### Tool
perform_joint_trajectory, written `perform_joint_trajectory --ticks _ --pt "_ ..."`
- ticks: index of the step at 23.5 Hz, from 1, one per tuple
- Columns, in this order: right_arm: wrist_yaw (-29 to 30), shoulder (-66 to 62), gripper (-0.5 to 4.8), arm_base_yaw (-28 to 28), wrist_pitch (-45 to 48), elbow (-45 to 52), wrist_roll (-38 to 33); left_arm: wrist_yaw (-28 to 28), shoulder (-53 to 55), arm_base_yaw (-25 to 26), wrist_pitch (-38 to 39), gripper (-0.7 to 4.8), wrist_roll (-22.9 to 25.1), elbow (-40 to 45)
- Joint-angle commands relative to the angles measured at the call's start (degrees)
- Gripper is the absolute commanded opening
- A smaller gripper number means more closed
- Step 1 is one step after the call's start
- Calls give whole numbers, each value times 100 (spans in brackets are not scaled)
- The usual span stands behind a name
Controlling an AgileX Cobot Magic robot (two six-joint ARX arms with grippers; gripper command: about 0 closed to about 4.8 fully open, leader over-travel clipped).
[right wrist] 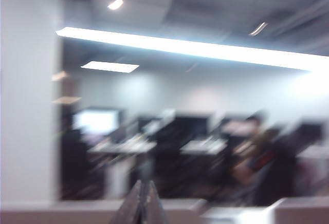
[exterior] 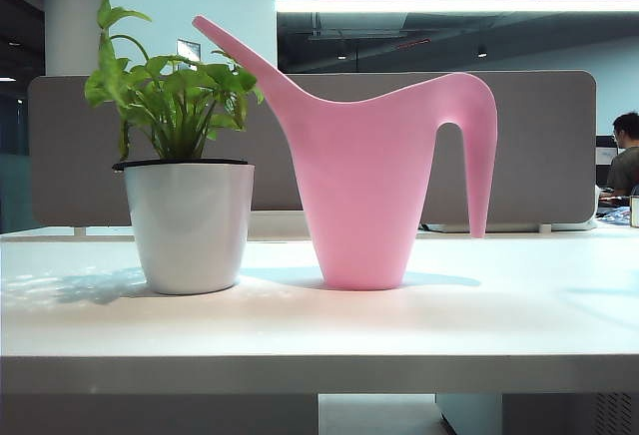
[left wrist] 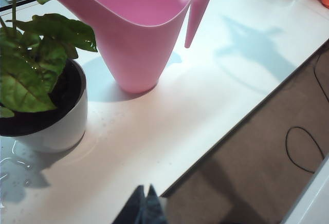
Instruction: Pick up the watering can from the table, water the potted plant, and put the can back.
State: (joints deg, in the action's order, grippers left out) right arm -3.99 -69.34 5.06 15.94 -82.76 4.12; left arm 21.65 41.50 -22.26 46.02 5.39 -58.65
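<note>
one watering can [exterior: 364, 191] stands upright on the table [exterior: 479, 320], just beside one potted plant [exterior: 187, 191], spout over its leaves. two grippers, both pressed together: left gripper [left wrist: 145, 193] near the can, right gripper [right wrist: 143, 189] apparently facing the blurred office.

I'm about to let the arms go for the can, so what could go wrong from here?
The watering can stands close beside the potted plant, its spout reaching over the leaves, so a careless lift could snag them. The right gripper is shut and its view is blurred, facing the room, so it must open and aim first. Water already lies on the table by the pot; the left gripper is shut too.
</note>
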Motion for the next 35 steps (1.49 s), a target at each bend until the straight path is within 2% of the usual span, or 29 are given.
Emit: perform_joint_trajectory --ticks 1,9,12,14,16,20,21,22,24,26,29,35 --pt "138 -610 28 -39 -81 350 -540 24 -9 7 -63 3 20 -15" --pt "83 -573 62 -896 1659 3359 -540 22 -4 7 -79 3 20 -15" --pt "-376 -367 63 -1414 2435 4498 -527 -2 -13 11 -90 3 20 -17" --pt "-931 -225 63 -1775 2892 5117 -289 33 -11 7 -85 3 20 -17" --pt "-1119 0 63 -2122 3128 5602 -46 24 -7 7 -76 3 20 -15" --pt "-1067 330 82 -2658 3163 6059 39 -46 -11 15 -83 3 20 -17" --pt "-1108 339 154 -2809 3167 6126 59 9 -11 7 -94 3 20 -17" --pt "-1113 262 195 -2848 3167 6135 35 31 -4 7 -81 3 20 -15" --pt "-1115 98 218 -2848 3241 6133 35 2 -7 9 -85 3 20 -17" --pt "-1152 -369 279 -2846 3517 6133 35 9 -7 7 -94 3 20 -17" --pt "-1032 -831 313 -2855 3930 6129 -52 24 9 7 -92 3 20 -17" --pt "-1196 -1700 316 -2857 4793 6039 -422 11 9 7 -92 3 20 -17"
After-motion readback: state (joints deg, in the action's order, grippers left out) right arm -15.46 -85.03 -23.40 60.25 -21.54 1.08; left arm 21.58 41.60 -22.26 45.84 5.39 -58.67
